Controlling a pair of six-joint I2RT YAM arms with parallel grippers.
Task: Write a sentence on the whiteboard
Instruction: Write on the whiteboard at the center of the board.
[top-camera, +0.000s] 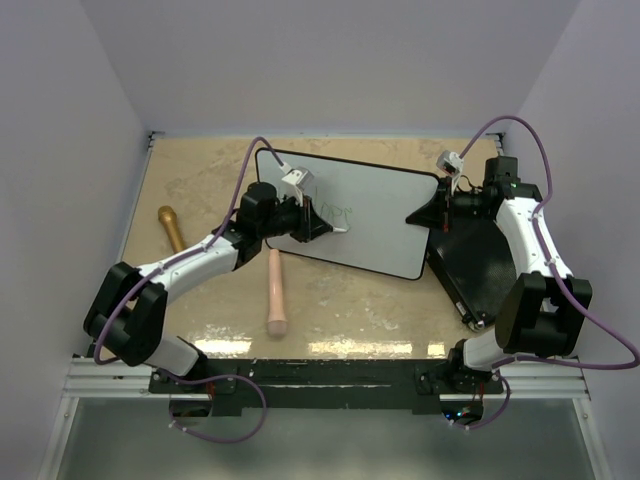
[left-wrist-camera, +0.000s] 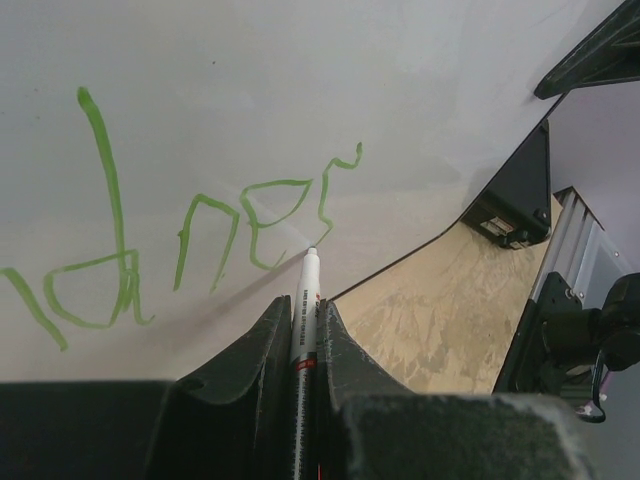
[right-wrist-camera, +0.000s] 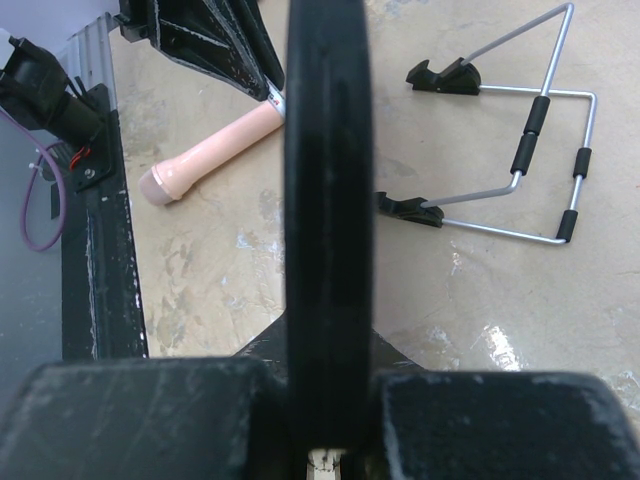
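Nearest the bases: pink cylinder (top-camera: 276, 292) on the table (top-camera: 200, 190). Clamps the marker (left-wrist-camera: 308, 285) in the left gripper (left-wrist-camera: 305, 312), tip touching the whiteboard (left-wrist-camera: 300, 80), mid-table, beside the last green letter of the sentence (left-wrist-camera: 185, 235). Pinches the board's right rim in the right gripper (right-wrist-camera: 328, 335); black case (top-camera: 470, 255) just beside.

A robotics lab test cell: plain white walls (top-camera: 330, 60) box in a beige table (top-camera: 200, 180) at 9, 12 and 3 o'clock. At 6 o'clock a metal rail (top-camera: 110, 375) carries a left arm (top-camera: 190, 262) and right arm (top-camera: 530, 240) trailing purple cables (top-camera: 512, 118).
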